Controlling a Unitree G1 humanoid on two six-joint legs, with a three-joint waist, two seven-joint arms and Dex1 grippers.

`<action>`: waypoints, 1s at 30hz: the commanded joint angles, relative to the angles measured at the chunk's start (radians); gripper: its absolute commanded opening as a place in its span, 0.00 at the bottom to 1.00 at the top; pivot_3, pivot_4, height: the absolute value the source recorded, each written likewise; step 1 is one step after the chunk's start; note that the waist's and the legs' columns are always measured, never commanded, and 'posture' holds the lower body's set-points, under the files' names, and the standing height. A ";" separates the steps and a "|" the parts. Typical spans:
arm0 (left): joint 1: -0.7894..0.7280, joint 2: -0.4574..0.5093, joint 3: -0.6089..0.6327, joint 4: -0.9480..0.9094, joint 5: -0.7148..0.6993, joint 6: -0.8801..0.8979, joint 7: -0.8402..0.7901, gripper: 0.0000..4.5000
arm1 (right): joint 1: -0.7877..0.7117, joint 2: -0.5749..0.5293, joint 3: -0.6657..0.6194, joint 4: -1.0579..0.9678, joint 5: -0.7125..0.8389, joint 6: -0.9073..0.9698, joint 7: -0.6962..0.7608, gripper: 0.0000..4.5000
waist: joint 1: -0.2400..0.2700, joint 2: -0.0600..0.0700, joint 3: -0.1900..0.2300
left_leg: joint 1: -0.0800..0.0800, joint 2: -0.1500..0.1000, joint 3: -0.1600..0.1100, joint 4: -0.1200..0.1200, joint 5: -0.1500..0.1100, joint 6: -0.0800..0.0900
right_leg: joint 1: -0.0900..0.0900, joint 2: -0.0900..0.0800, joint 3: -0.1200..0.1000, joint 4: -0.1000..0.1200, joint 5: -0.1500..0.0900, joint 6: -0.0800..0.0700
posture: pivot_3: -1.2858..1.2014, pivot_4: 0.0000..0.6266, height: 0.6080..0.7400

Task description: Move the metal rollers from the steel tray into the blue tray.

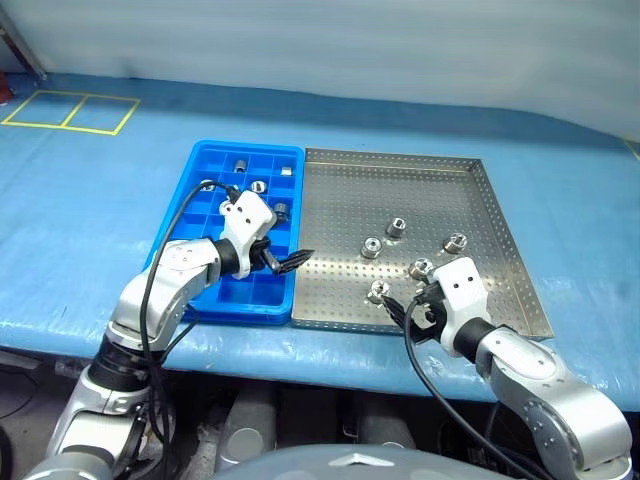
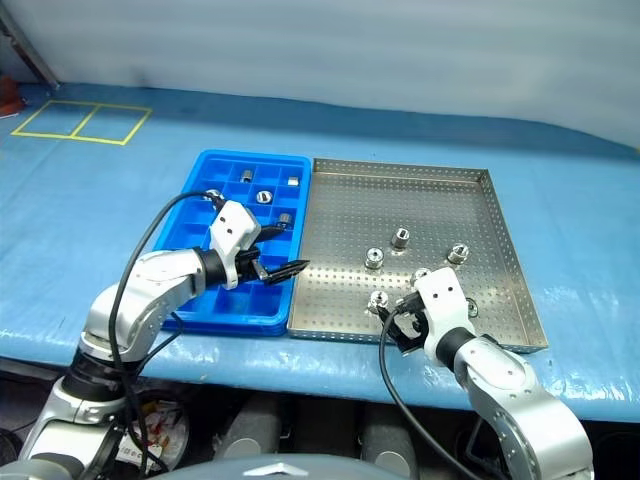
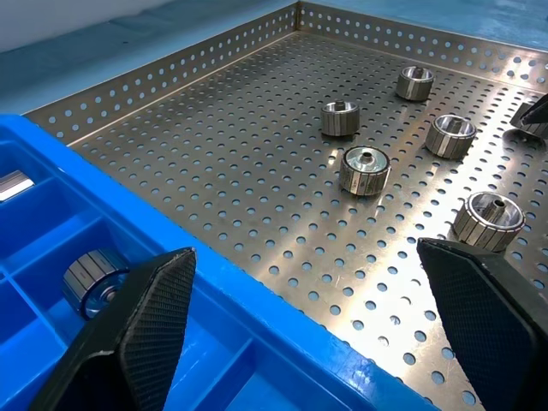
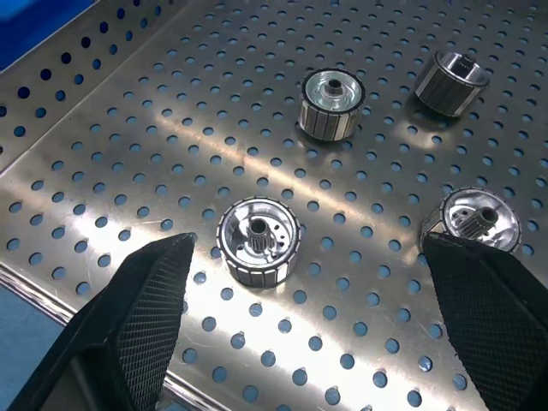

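Several metal rollers (image 1: 371,246) lie loose on the perforated steel tray (image 1: 470,200). Several more sit in compartments of the blue tray (image 1: 205,215), one of them (image 3: 90,278) close to my left fingers. My left gripper (image 1: 292,263) hangs open and empty over the seam between the two trays, pointing toward the steel tray (image 3: 214,163). My right gripper (image 1: 405,305) stands open and empty over the steel tray's near edge. In the right wrist view a roller (image 4: 259,241) lies just ahead of the right gripper (image 4: 308,244), between the lines of its fingers.
Both trays rest side by side, touching, on a blue mat (image 1: 90,220) covering the table. Yellow tape squares (image 1: 70,110) mark the far left. Black cables (image 1: 165,260) loop along both arms. The steel tray's raised perforated rim (image 3: 171,68) borders its floor.
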 commanded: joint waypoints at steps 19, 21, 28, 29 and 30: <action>-0.488 -0.376 -0.175 0.629 0.156 -0.092 0.010 1.00 | 0.090 0.110 -0.018 -0.110 -0.060 -0.051 -0.109 1.00 | -0.065 0.000 0.000 | 0.000 0.000 0.001 0.001 0.000 0.002 | 0.000 0.003 0.004 0.001 0.000 0.001 | 0.50 0.24 1.00; -0.500 -0.400 -0.174 0.686 0.171 -0.114 0.009 1.00 | 0.094 0.120 -0.016 -0.110 -0.070 -0.055 -0.118 1.00 | -0.068 0.000 0.000 | 0.000 0.000 0.001 0.001 0.000 0.002 | 0.000 0.003 0.003 0.001 0.000 0.001 | 0.50 0.24 1.00; -0.515 -0.467 -0.181 0.840 0.239 -0.210 0.035 1.00 | 0.086 0.150 -0.007 -0.097 -0.086 -0.072 -0.125 1.00 | -0.071 0.000 0.000 | -0.001 0.000 0.001 0.002 -0.001 0.002 | 0.000 0.002 0.004 0.000 0.001 0.001 | 0.49 0.24 1.00; -0.514 -0.474 -0.185 0.853 0.251 -0.213 0.038 1.00 | 0.085 0.152 -0.006 -0.097 -0.088 -0.074 -0.125 1.00 | -0.072 0.000 0.000 | -0.001 0.000 0.001 0.002 -0.001 0.002 | 0.000 0.002 0.004 0.000 0.001 0.001 | 0.49 0.24 1.00; -0.511 -0.480 -0.188 0.861 0.260 -0.215 0.039 1.00 | 0.084 0.154 -0.004 -0.097 -0.090 -0.074 -0.126 1.00 | -0.072 0.000 0.000 | -0.001 0.000 0.001 0.002 -0.001 0.002 | 0.000 0.002 0.004 0.000 0.001 0.001 | 0.49 0.24 1.00</action>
